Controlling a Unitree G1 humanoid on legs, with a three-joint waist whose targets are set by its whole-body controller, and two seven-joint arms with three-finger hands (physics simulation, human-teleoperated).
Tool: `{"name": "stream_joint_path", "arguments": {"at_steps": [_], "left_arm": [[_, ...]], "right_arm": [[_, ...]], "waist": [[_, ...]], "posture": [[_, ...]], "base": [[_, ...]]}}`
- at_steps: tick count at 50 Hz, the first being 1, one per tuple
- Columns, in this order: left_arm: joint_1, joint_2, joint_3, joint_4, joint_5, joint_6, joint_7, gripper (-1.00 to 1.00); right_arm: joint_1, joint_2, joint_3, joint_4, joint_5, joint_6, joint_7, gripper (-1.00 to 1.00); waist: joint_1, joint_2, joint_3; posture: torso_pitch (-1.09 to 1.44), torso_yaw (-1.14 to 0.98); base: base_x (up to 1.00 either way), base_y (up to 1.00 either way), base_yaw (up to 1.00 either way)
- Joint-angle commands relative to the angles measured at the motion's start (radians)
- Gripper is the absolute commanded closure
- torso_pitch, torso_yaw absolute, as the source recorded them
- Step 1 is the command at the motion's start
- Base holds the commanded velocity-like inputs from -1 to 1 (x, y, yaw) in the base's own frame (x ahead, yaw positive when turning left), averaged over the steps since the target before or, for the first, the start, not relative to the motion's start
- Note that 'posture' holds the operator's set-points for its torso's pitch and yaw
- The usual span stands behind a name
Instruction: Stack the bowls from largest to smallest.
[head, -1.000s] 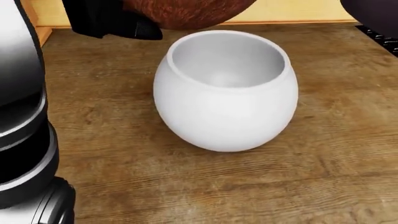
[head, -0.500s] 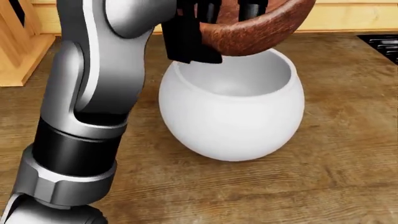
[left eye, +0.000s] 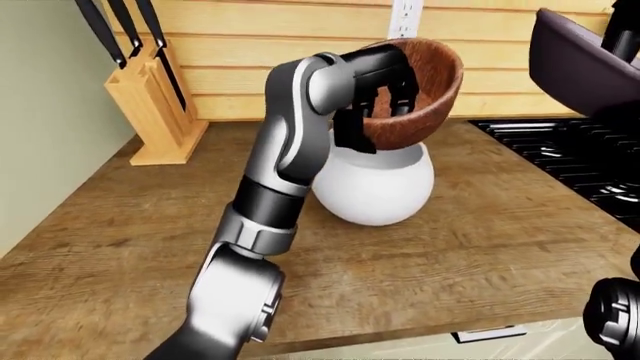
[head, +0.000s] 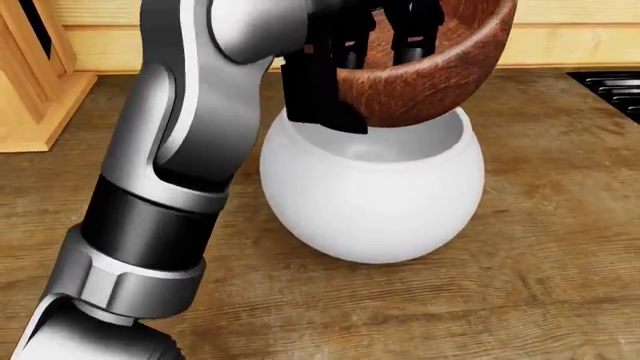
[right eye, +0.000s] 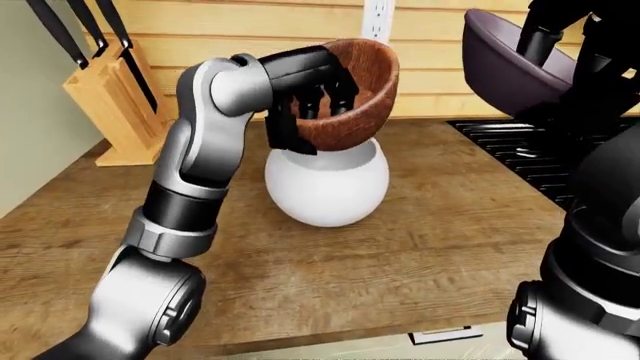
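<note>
On the wooden counter (left eye: 480, 247), items as follows:
White bowl (head: 375, 199): round-bellied, upright, standing on the counter at view centre in the head view; mouth partly covered from 12 o'clock by the brown bowl
Brown bowl (left eye: 415, 101): wood-grained, tilted, its lower edge at the white bowl's rim; whether it touches the rim cannot be told
Left hand (left eye: 375, 86): black fingers (head: 412, 34) hooked over the brown bowl's near wall and closed round it, two reaching inside, the palm block outside; the grey arm rises from 7 o'clock in the left-eye view
Dark purple bowl (right eye: 515, 67): aloft at 1 o'clock in the right-eye view, tilted, well apart from the other two bowls
Right hand (right eye: 575, 37): black, at the dark purple bowl's rim; fingers over the wall, closed on it
Knife block (left eye: 155, 112): pale wood, at 10 o'clock in the left-eye view, three black handles upward
Stove (left eye: 570, 154): black, at 3 o'clock in the left-eye view
Wall outlet (left eye: 405, 9): white, on the plank wall at 12 o'clock
</note>
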Motion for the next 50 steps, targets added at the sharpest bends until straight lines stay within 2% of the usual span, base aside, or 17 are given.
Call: {"name": "stream_joint_path", "arguments": {"at_steps": [1, 5, 19, 21, 24, 30, 36, 42, 44, 48, 50], "left_arm": [[-0.037, 0.012, 0.022, -0.013, 0.005, -0.019, 0.048, 1.0], [-0.042, 0.003, 0.021, 0.01, 0.014, -0.006, 0.056, 1.0], [-0.027, 0.007, 0.014, 0.094, 0.037, -0.019, 0.079, 1.0], [-0.021, 0.006, 0.013, 0.087, 0.041, -0.02, 0.076, 0.9], [-0.006, 0.001, 0.011, 0.091, 0.045, -0.033, 0.088, 0.54], [0.001, -0.008, 0.013, 0.123, 0.041, -0.059, 0.123, 0.31], [0.014, -0.012, 0.011, 0.155, 0.038, -0.084, 0.175, 0.33], [0.022, -0.019, 0.007, 0.095, 0.04, -0.067, 0.127, 0.32], [0.028, -0.023, 0.004, 0.06, 0.044, -0.053, 0.101, 0.22], [0.018, -0.023, 0.007, 0.014, 0.046, -0.03, 0.06, 0.2], [0.01, -0.022, 0.011, -0.004, 0.043, -0.021, 0.042, 0.12]], "right_arm": [[-0.032, -0.02, -0.013, -0.013, -0.005, -0.002, -0.032, 1.0], [-0.044, -0.013, 0.001, -0.005, -0.008, -0.003, -0.044, 1.0], [-0.016, 0.007, -0.004, -0.018, -0.003, -0.011, -0.055, 1.0], [-0.012, 0.011, -0.004, -0.018, -0.002, -0.012, -0.06, 1.0], [-0.008, 0.01, -0.008, -0.025, 0.0, -0.011, -0.057, 1.0], [0.019, 0.012, -0.019, -0.03, 0.013, -0.013, -0.073, 1.0], [0.028, 0.012, -0.018, -0.036, 0.017, -0.009, -0.079, 1.0], [0.029, 0.009, -0.019, -0.036, 0.02, -0.006, -0.079, 1.0], [0.027, 0.008, -0.018, -0.034, 0.02, -0.005, -0.078, 1.0], [0.018, 0.005, -0.014, -0.031, 0.019, -0.002, -0.073, 1.0], [0.011, 0.008, -0.008, -0.029, 0.015, -0.001, -0.072, 1.0]], "waist": [[0.001, -0.01, -0.018], [-0.002, -0.009, -0.021], [-0.002, -0.011, -0.03], [-0.002, -0.01, -0.032], [-0.004, -0.009, -0.033], [-0.004, -0.011, -0.039], [-0.002, -0.012, -0.046], [-0.001, -0.013, -0.048], [-0.001, -0.013, -0.046], [-0.001, -0.013, -0.042], [-0.001, -0.012, -0.04]], "posture": [[-0.32, 0.0], [-0.32, 0.0], [-0.32, 0.0], [-0.32, 0.0], [-0.32, 0.0], [-0.32, 0.0], [-0.32, 0.0], [-0.32, 0.0], [-0.32, 0.0], [-0.32, 0.0], [-0.32, 0.0]], "base": [[0.0, 0.0, 0.0], [0.0, 0.0, 0.0], [0.0, 0.0, 0.0], [0.0, 0.0, 0.0], [0.0, 0.0, 0.0], [0.0, 0.0, 0.0], [0.0, 0.0, 0.0], [0.0, 0.0, 0.0], [0.0, 0.0, 0.0], [0.0, 0.0, 0.0], [0.0, 0.0, 0.0]]}}
